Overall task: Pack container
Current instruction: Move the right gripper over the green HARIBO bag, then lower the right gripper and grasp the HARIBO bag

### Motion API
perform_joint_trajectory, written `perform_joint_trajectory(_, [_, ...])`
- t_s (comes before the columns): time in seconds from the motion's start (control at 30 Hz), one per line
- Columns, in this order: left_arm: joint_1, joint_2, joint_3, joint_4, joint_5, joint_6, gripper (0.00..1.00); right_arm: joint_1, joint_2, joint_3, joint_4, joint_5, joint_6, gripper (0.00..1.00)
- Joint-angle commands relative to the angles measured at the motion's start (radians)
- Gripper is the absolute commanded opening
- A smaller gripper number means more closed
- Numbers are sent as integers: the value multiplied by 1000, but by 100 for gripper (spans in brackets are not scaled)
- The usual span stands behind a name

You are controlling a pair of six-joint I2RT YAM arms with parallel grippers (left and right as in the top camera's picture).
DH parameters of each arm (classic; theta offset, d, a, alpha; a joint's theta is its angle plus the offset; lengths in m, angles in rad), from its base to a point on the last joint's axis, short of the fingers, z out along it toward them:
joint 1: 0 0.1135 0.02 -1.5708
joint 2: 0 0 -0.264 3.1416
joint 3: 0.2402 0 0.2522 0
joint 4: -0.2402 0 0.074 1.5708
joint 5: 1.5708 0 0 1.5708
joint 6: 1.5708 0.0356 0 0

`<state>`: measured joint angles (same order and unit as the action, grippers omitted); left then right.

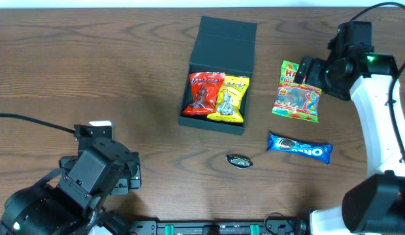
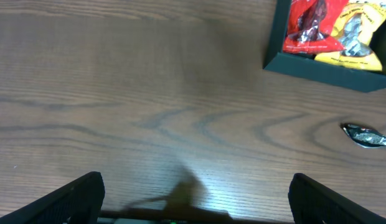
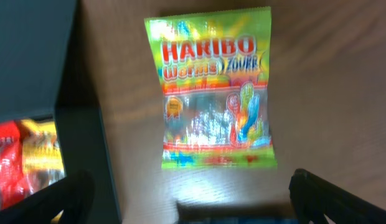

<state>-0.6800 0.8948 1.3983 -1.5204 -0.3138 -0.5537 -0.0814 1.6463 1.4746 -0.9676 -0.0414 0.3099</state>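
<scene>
Wide-spread right fingers (image 3: 330,196) hang over Haribo bag (image 3: 215,93) beside container (image 3: 87,130) edge; left fingers (image 2: 75,199) wide over table (image 2: 149,93).

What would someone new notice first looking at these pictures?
The open dark container mid-table, holding a red packet and a yellow packet side by side. To its right lies a bright green Haribo bag, the right gripper open above it; a blue Oreo pack lies nearer the robot.

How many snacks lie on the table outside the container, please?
3: the Haribo bag right of the container, the Oreo pack nearer the robot than that bag, and a small foil-wrapped piece in front of the container. Others may lie hidden.
</scene>
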Motion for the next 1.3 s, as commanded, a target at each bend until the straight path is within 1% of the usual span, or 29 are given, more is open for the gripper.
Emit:
perform_joint_trajectory(0.0, [-1,0,1,3,0,-12,95,-9,9,21,66,11,-28,99])
perform_joint_trajectory(0.07, [-1,0,1,10,0,-12,95,-5,26,23,94,16,-27,99])
perform_joint_trajectory(0.17, [-1,0,1,17,0,-12,95,-3,92,51,79,15,-14,99])
perform_joint_trajectory(0.3, [-1,0,1,23,0,-12,95,-7,278,151,21,19,-15,99])
perform_joint_trajectory(0.47, [-1,0,1,31,0,-12,95,-5,446,212,23,19,-16,99])
perform_joint_trajectory(0.77, [-1,1,1,43,0,-11,95,-2,539,212,-4,19,-19,99])
perform_joint_trajectory(1.07, [-1,2,1,59,-1,-11,95,-2,549,211,-40,19,-19,99])
perform_joint_trajectory(1.27, [-1,2,1,59,0,-11,95,-2,550,206,-80,19,-19,96])
